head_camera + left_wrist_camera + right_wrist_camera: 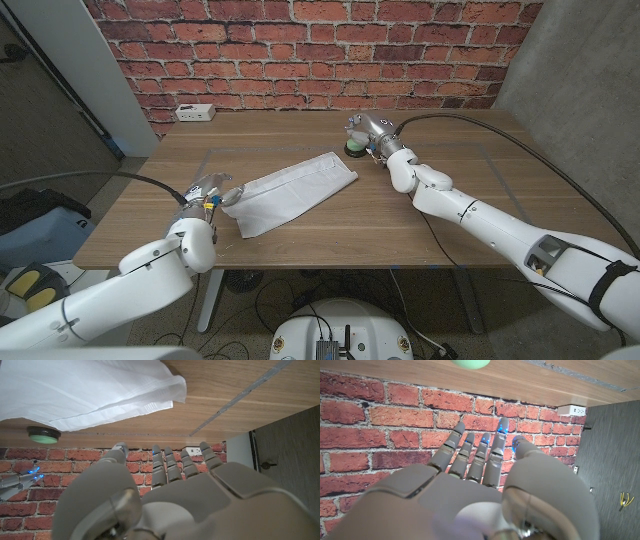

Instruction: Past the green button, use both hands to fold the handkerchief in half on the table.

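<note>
Head view: the white handkerchief [288, 192] lies on the wooden table [480, 210], apparently already doubled — the fold looks done or nearly so. The left hand [208, 193], fingers spread and holding nothing, sits at the cloth's near corner; the right hand [368, 131], fingers extended and empty, hovers by the green button [354, 151]. Next, likely a press — judged only. Brick wall [300, 50] behind.

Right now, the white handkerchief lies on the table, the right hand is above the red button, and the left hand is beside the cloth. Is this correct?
Not quite: the button is green, as the head view shows. The white handkerchief does lie on the table, the right hand is above the button, and the left hand is beside the cloth.
</note>
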Controlling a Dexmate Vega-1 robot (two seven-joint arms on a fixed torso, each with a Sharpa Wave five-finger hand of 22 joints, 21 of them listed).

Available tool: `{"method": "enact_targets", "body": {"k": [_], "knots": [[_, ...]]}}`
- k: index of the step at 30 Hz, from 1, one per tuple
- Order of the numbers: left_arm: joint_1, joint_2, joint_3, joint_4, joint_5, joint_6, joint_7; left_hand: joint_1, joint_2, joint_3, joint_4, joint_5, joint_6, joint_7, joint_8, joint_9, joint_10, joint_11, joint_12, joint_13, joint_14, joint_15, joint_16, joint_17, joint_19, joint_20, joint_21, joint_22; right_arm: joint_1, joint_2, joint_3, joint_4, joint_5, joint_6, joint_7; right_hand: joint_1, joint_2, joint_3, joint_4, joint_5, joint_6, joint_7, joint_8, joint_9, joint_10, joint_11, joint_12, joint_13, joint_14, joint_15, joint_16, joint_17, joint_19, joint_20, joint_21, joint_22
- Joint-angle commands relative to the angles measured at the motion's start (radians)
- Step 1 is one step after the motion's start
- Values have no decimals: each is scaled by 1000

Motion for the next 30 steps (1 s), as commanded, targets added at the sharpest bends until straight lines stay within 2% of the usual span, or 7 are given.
{"method": "enact_targets", "body": {"k": [1, 4, 9, 15, 22, 30], "knots": [[-86, 80, 104, -37, 15, 71, -97, -13, -32, -20, -2, 3, -7, -1, -5, -6, -6, -6, -2, 2, 2, 9, -5, 3, -7, 7, -3, -1, -49, -38, 19, -91, 5, -19, 66, -3, 9, 10, 0, 1, -12, -5, -9, 3, -12, 1, -2, 6, 11, -74, 0, 0, 4, 4, 5, 2], [-107, 92, 131, -50, 22, 99, -110, -21, -54, -33, -6, 7, -13, -3, -8, -12, -10, -4, -4, 1, -6, 18, -9, 3, -7, 10, -4, -3, -60, -44, 24, -106, 8, -19, 77, -5, 10, 10, 0, 0, -15, -6, -11, 3, -13, 1, -3, 6, 11, -73, 1, 1, 4, 5, 6, 2], [-140, 112, 176, -69, 35, 137, -131, -14, -71, -40, -19, 15, -27, -5, -12, -20, -15, -6, -6, 1, -6, 21, -11, 2, 3, 15, -1, -5, -74, -53, 26, -131, 8, -22, 102, -6, 15, 10, -3, -2, -34, -11, -21, 3, -15, 6, -1, 6, 9, -72, 4, 5, 4, 6, 5, 2], [-199, 133, 258, -93, 74, 194, -147, 27, -86, -38, -55, 31, -28, -15, -7, -31, -8, -22, -5, -1, 2, 21, -10, 1, 19, 13, 2, -9, -87, -62, 31, -158, 11, -30, 134, -11, 18, 8, -4, -4, -59, -18, -34, 3, -20, 9, -1, 6, 9, -69, 7, 8, 4, 8, 5, 2], [-287, 160, 358, -119, 105, 260, -205, 74, -118, -45, -95, 47, -31, -16, -3, -42, -27, -22, -13, -2, -8, 30, -16, 1, 25, 19, -1, -14, -112, -72, 41, -188, 15, -41, 147, -14, 20, 8, -6, -5, -59, -16, -36, 3, -18, 14, 2, 6, 13, -65, 10, 10, 4, 9, 6, 2], [-387, 177, 457, -135, 117, 321, -264, 101, -135, -53, -116, 58, -44, -20, -7, -50, -52, -17, -21, -2, -31, 43, -23, 1, 12, 19, -10, -16, -135, -93, 50, -234, 20, -60, 185, -23, 24, 5, -5, -8, -76, -16, -45, 4, -18, 13, 4, 6, 12, -60, 15, 15, 3, 11, 5, 2]]}}
